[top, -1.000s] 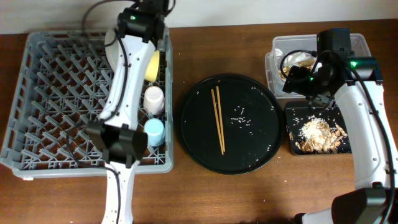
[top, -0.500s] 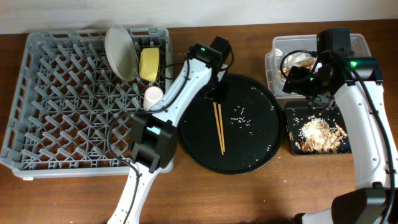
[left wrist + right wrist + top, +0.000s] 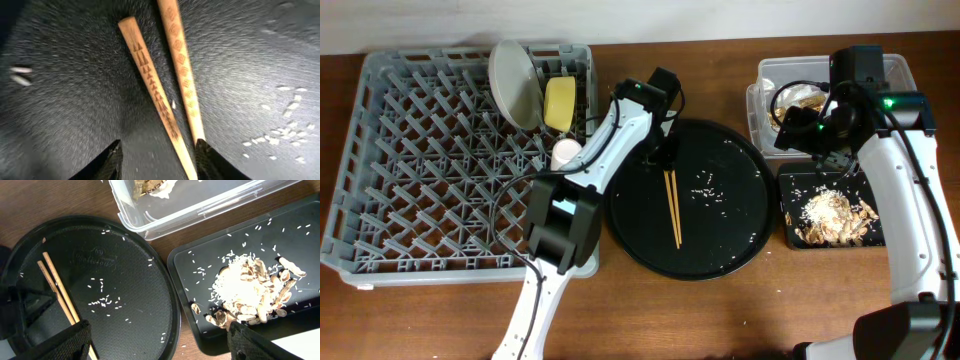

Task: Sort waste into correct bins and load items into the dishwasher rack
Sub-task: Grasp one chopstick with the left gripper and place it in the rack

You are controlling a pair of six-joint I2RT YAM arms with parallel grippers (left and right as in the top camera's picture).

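My left gripper [image 3: 660, 155] is open and low over the far end of the wooden chopsticks [image 3: 672, 205] on the large round black tray [image 3: 720, 245]. In the left wrist view [image 3: 160, 162] one chopstick [image 3: 155, 95] runs between the fingertips and the other ends at the right fingertip [image 3: 207, 160]. My right gripper [image 3: 825, 155] is open and empty [image 3: 160, 350], above the gap between the clear tub [image 3: 900, 70] and the shallow black tray [image 3: 790, 225] of food scraps [image 3: 830, 215]. The grey plate [image 3: 515, 80], yellow bowl [image 3: 560, 100] and pink cup [image 3: 565, 152] stand in the rack [image 3: 410, 190]. The blue cup is hidden by my left arm.
Rice grains [image 3: 705, 192] lie scattered on the round tray. The clear tub holds a wrapper and paper [image 3: 800, 98]. The right wrist view shows the chopsticks [image 3: 60, 292], the tub's edge [image 3: 200, 205] and the scraps [image 3: 250, 290].
My left arm has swung from the rack's back right corner over to the round tray and come down at the chopsticks' far end. The right arm has not moved.
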